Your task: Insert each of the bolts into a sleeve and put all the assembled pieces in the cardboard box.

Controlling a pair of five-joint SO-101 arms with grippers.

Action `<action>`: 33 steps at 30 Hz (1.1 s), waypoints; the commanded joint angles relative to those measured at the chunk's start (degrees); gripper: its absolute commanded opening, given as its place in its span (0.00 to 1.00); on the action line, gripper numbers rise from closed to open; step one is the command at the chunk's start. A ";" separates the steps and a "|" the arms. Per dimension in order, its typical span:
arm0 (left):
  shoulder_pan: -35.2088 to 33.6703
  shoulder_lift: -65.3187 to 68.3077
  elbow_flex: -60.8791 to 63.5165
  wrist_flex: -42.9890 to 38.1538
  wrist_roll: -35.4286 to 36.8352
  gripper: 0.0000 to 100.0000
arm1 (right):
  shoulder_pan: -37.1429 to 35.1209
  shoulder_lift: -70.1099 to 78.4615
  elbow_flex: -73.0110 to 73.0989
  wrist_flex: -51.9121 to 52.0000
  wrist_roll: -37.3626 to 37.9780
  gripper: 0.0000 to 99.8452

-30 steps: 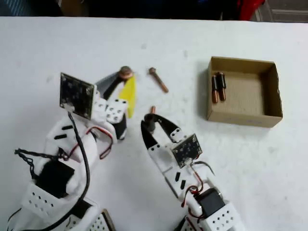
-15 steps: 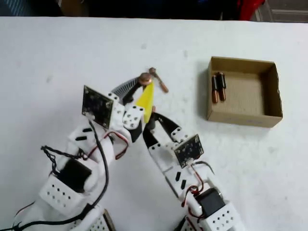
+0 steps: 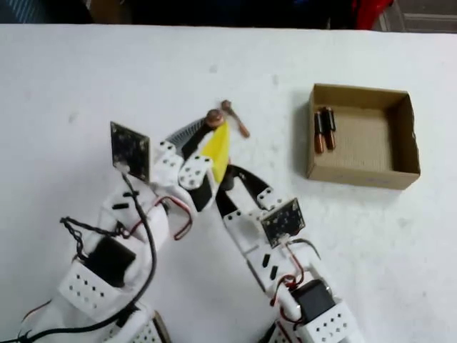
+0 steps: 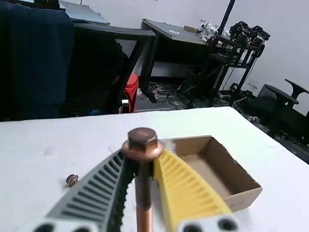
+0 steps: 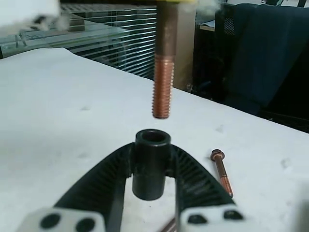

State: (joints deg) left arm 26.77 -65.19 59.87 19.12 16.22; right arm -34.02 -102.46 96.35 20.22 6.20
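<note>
Left gripper (image 4: 141,162) pinches bolt (image 4: 142,145), tip just over sleeve (image 5: 152,166) squeezed in right gripper (image 5: 151,180); box (image 3: 357,174) at 3 o'clock. If tip's off the hole, it could bump the rim & slip.

Behind the white table (image 4: 38,140) stands a dark blue chair back (image 4: 29,58); farther behind the table, a black cluttered desk (image 4: 166,31) sits against a white wall (image 4: 125,9), a red object (image 4: 129,87) beneath it.
</note>
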 commanded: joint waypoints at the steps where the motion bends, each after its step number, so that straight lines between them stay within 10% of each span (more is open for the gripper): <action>1: 0.75 -3.65 -0.35 0.97 0.79 0.02 | 0.57 -0.66 0.26 -1.63 -0.18 0.02; 33: 0.75 -8.31 5.71 -3.34 3.08 0.02 | 0.48 -0.66 0.09 -1.63 5.98 0.02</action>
State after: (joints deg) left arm 26.77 -72.04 66.29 18.51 18.33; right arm -34.02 -102.46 96.35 20.22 11.65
